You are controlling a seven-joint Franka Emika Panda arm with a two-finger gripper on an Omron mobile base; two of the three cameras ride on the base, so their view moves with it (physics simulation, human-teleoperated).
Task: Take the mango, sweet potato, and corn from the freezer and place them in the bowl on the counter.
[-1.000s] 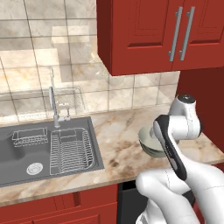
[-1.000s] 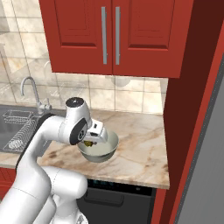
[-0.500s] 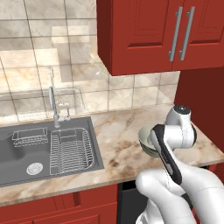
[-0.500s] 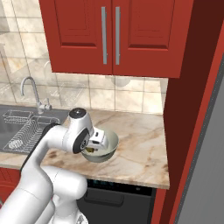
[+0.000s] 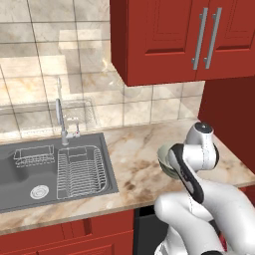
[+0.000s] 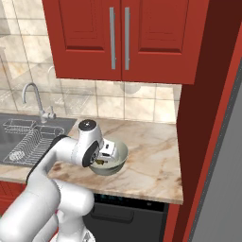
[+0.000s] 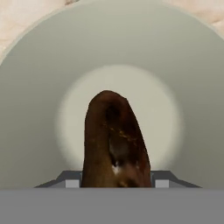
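My gripper (image 7: 114, 183) is clenched on the sweet potato (image 7: 114, 144), which sticks out between my fingertips and points down over the middle of the bowl (image 7: 43, 109). The bowl sits on the counter (image 6: 156, 156), right of the sink (image 5: 30, 169) and just in front of the red wall cabinets (image 6: 123, 38). My hand hangs inside the bowl's rim.

two base views flanking bowl (image 6: 118, 158); hand view close overhead
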